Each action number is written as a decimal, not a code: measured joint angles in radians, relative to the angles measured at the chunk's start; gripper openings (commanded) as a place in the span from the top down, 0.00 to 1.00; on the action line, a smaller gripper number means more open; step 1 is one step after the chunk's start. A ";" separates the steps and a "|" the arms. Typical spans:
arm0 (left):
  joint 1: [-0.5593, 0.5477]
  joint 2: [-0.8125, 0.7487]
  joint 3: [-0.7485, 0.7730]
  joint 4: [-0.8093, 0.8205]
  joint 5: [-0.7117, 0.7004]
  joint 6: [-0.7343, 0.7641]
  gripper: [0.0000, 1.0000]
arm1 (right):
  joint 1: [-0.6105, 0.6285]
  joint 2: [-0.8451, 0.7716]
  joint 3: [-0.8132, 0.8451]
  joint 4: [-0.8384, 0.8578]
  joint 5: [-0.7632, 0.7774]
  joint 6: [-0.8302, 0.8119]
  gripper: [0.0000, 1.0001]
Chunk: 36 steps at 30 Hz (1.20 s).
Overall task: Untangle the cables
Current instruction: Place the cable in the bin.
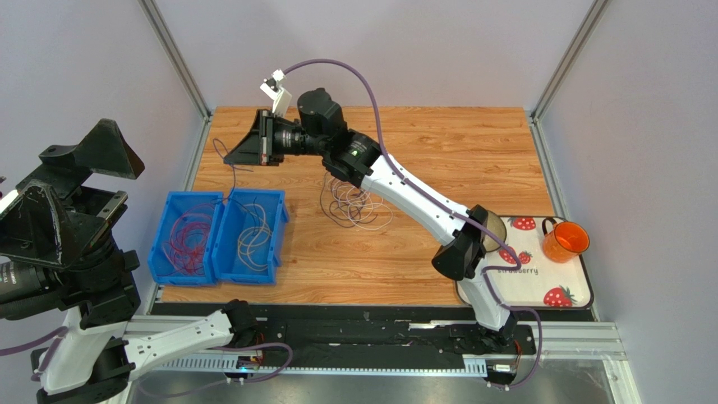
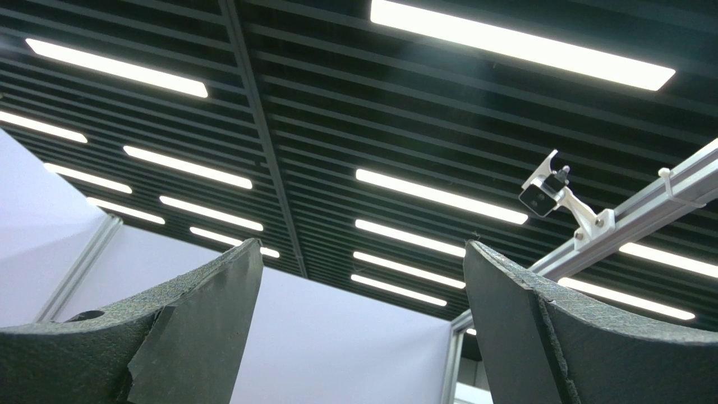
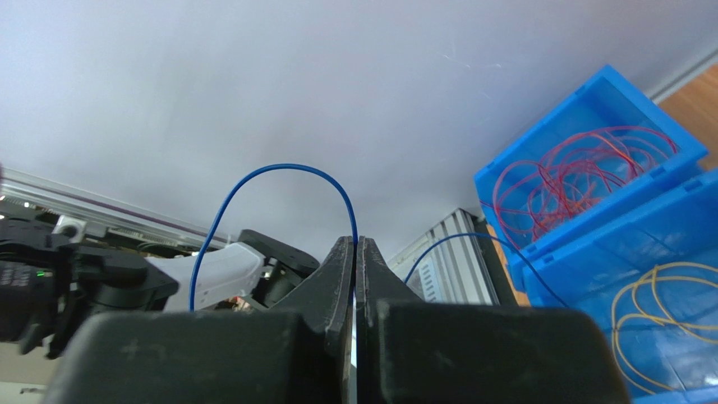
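My right gripper [image 1: 246, 150] reaches to the far left of the table and is shut on a thin blue cable [image 3: 278, 168]. The cable arcs up out of the closed fingertips [image 3: 354, 241] and trails down toward the blue bin [image 1: 226, 172]. A loose tangle of dark and white cables [image 1: 354, 204] lies on the wood under the right forearm. Red cables [image 1: 187, 234] fill the bin's left compartment and pale yellow-white ones [image 1: 253, 236] its right. My left gripper [image 2: 361, 246] is raised off the table at the left, open and empty, pointing at the ceiling.
The double blue bin [image 1: 217, 273] stands at the table's left edge. A strawberry-print tray [image 1: 527, 286] with an orange mug [image 1: 566, 241] sits at the right front. Metal frame posts [image 1: 177, 59] rise at the back corners.
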<state>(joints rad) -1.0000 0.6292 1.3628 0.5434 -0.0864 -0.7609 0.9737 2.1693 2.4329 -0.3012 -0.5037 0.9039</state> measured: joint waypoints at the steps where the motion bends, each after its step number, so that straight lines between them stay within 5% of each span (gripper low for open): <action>1: 0.000 0.000 0.000 0.000 0.000 0.001 0.03 | 0.002 0.002 -0.018 -0.002 0.006 -0.003 1.00; 12: 0.000 0.012 0.000 0.009 0.010 0.002 0.03 | 0.011 0.048 -0.095 -0.167 0.147 -0.074 0.98; 14: 0.000 0.021 0.000 0.010 0.011 0.002 0.03 | 0.017 0.056 -0.100 -0.206 0.177 -0.090 0.72; 17: 0.000 0.037 0.000 0.017 0.011 -0.003 0.03 | 0.028 0.060 -0.108 -0.257 0.214 -0.106 0.53; 36: 0.000 0.039 -0.031 0.056 0.006 -0.015 0.02 | 0.059 0.068 -0.151 -0.306 0.253 -0.147 0.50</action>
<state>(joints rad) -1.0000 0.6682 1.3315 0.5995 -0.0803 -0.7761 1.0328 2.2375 2.2814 -0.6075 -0.2512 0.7570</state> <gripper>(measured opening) 0.975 0.503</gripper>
